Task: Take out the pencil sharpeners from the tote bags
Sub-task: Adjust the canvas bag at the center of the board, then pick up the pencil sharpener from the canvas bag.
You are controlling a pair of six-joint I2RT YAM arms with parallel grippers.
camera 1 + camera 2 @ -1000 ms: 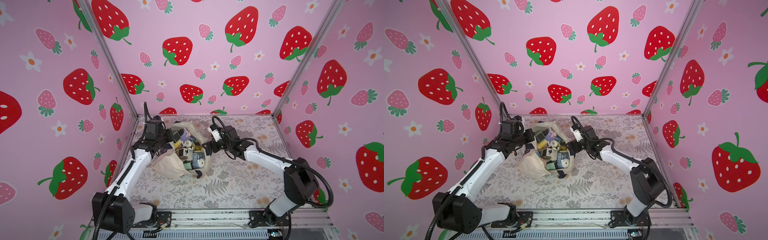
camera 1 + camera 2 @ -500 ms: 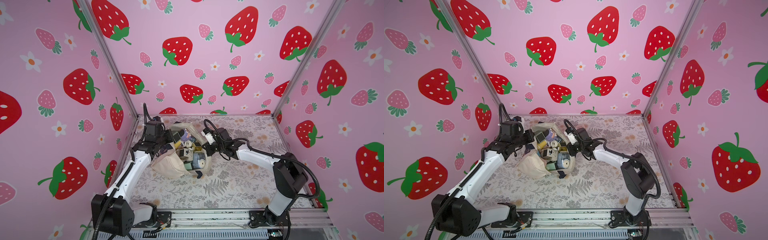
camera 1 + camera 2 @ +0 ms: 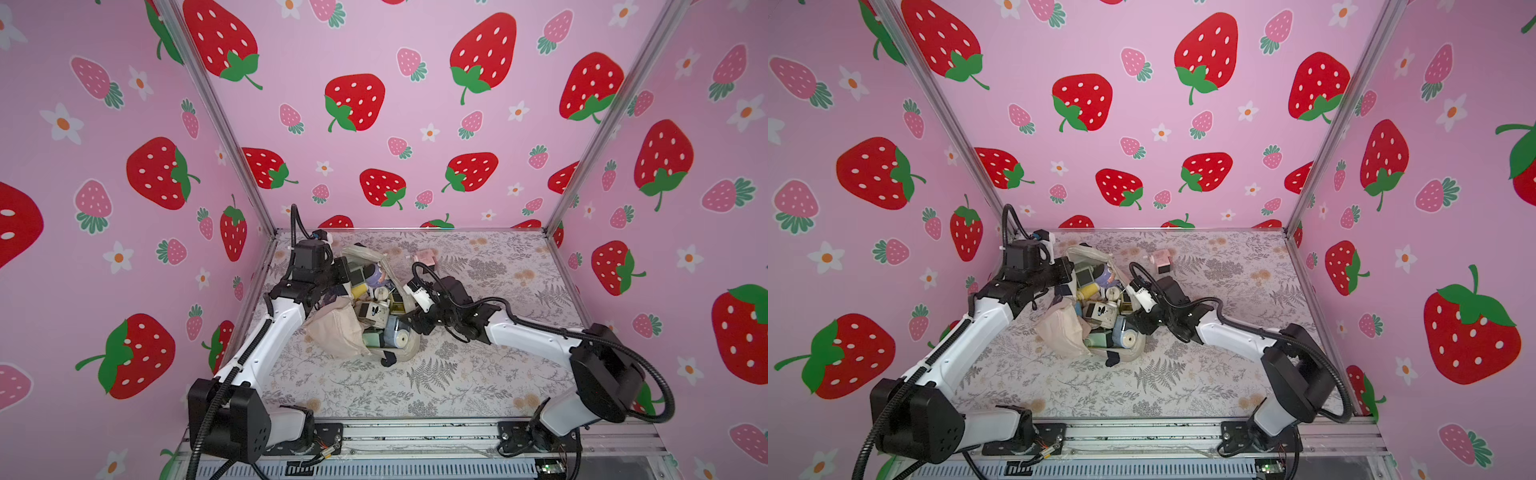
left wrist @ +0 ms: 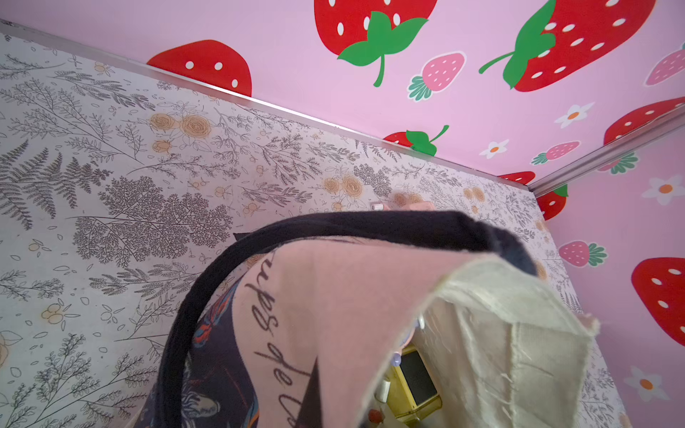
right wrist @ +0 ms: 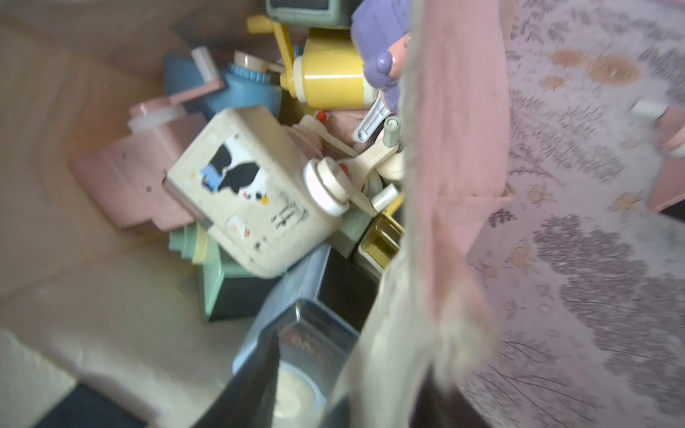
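- Left jaws are together, clamped on the rim of the tote bag point(image 3: 332, 334).
- Right jaws sit at its mouth beside the pencil sharpeners point(image 3: 374, 312); they are about half open.

right gripper point(image 3: 415, 323): half open | pencil sharpeners point(image 5: 255, 192): blurred | tote bag point(image 4: 370, 315): cropped

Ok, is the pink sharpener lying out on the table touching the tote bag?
Apart. In a top view the pink sharpener lies on the table beyond the tote bag, with patterned surface showing between them.
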